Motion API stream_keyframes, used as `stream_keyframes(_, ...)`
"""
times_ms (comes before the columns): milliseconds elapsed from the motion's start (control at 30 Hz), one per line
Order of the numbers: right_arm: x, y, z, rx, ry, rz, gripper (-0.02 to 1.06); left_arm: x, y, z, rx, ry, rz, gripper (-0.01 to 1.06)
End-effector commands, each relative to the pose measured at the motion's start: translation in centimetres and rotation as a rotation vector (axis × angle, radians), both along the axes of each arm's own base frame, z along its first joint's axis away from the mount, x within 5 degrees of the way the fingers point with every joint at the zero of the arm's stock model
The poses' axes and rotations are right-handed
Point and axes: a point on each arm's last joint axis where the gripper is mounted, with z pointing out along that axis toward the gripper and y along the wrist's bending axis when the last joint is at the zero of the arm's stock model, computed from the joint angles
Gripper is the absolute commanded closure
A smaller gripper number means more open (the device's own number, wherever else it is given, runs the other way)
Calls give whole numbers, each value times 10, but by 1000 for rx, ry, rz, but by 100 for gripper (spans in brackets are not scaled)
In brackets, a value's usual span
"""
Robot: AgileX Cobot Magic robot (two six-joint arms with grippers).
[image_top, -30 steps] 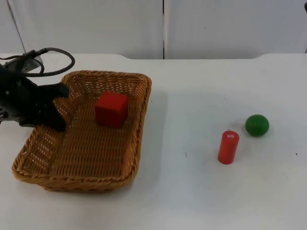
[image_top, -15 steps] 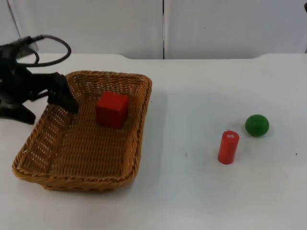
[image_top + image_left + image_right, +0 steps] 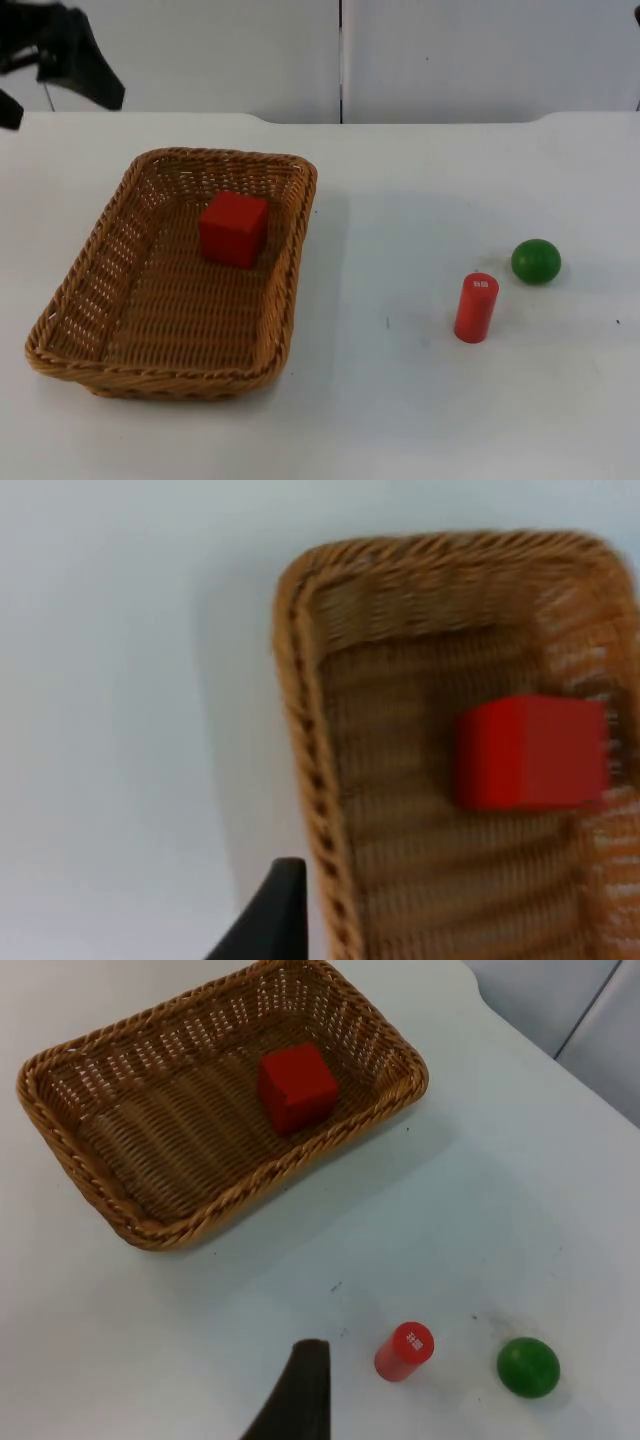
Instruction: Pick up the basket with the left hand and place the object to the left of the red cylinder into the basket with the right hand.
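The basket (image 3: 175,275) sat flat on the table (image 3: 400,400) with the red cube (image 3: 233,228) inside it, toward its far end. The left gripper (image 3: 55,55) hung open at the top view's upper left, well apart from the basket and holding nothing. Its wrist view looked down on the basket (image 3: 450,780) and the cube (image 3: 530,752). The red cylinder (image 3: 476,307) stood upright well to the basket's right, with the green ball (image 3: 536,261) near it on its far right. The right gripper's fingertip (image 3: 295,1390) showed above the table near the cylinder (image 3: 404,1352); whether its fingers were open could not be told.
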Motion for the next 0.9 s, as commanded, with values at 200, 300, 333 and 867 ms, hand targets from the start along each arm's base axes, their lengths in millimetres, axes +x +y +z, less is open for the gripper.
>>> stream_keyframes(200, 0, -1, 1, 9, -8, -6, 21, -27, -4, 40, -25, 0, -15, 0)
stream_keyframes(300, 0, -1, 1, 9, -8, -6, 21, -35, -5, 48, -34, 11, -20, 0)
stream_keyframes(333, 0, -1, 1, 9, -8, -6, 21, -38, -6, 52, -35, 13, -28, 0)
stream_keyframes(867, 0, -1, 1, 60, 34, -56, 21, -110, -10, 76, -11, -136, 2, 0)
